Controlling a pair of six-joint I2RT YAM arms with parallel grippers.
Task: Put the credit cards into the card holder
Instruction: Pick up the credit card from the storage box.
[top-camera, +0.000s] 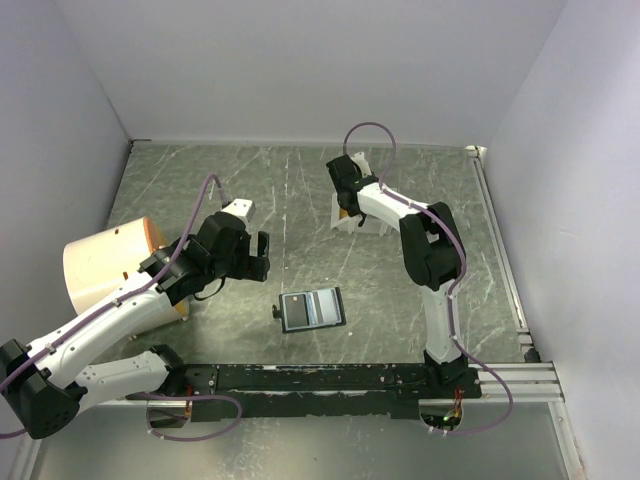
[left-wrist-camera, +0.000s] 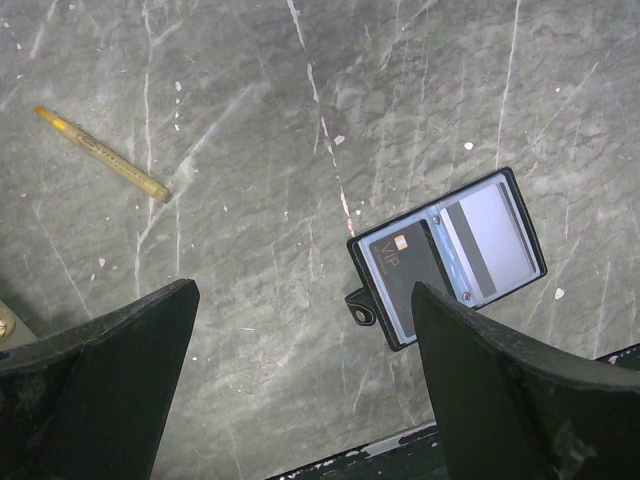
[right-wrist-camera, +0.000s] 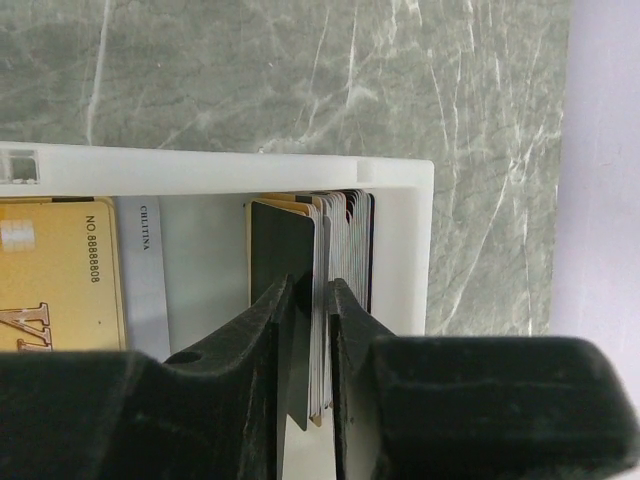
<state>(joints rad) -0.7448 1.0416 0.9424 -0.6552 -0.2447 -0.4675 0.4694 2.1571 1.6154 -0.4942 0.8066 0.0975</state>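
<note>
- Grey marbled table (top-camera: 420, 180), hard and scuffed, is lying between plain white walls.
- Right gripper (right-wrist-camera: 312, 290) is reaching into the white box (right-wrist-camera: 400, 250). Its fingers are pinching the dark card (right-wrist-camera: 283, 240) at the front of the upright credit cards (right-wrist-camera: 345, 240), probably to peel one thin, rigid piece off the stack.
- Card holder (left-wrist-camera: 447, 257) is lying flat and open near the arm bases. Its pale pockets are facing up for loading, with a VIP card (left-wrist-camera: 405, 270) already seated.
- Left gripper (left-wrist-camera: 303, 300) is hovering beside it, jaws spread wide, gripping nothing.

Shows card holder (left-wrist-camera: 447, 258) open flat, black-edged, pale blue-grey inside, dark card (left-wrist-camera: 410, 275) in one pocket. Shows credit cards (right-wrist-camera: 340, 240) standing on edge at one end of white box (right-wrist-camera: 400, 250), gold card (right-wrist-camera: 60, 275) flat alongside.
</note>
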